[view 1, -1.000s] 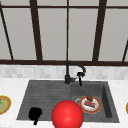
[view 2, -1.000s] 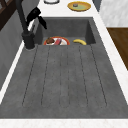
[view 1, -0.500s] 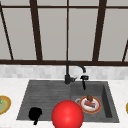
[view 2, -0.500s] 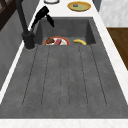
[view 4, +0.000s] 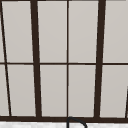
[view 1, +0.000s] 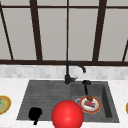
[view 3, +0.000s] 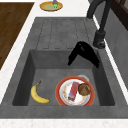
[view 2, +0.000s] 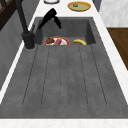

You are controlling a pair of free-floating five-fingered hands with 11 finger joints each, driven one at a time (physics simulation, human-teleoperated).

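Dark grey stone sink (view 1: 45, 97) w/ ribbed drainboard sits in the white counter (view 1: 12, 86); a big glossy red ball (view 1: 67, 115) is nearer the front camera than the sink, left hand (view 1: 35, 113) also nearer the camera, can't tell its finger state. Right hand (view 3: 83, 53) hangs over the basin nr the black faucet (view 1: 70, 72), fingers straight, pointing down, holding nothing. Under it: red-rimmed white plate (view 3: 75, 91) w/ food, not touching; yellow banana (view 3: 37, 94) beside plate on basin floor.

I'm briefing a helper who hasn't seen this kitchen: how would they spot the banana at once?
Start at the dark grey sink and look into its sunken basin. On the basin floor, beside the red-rimmed plate of food, lies the banana, apart from the plate. It is the only yellow, curved thing there, and it lies bare, not on a dish.
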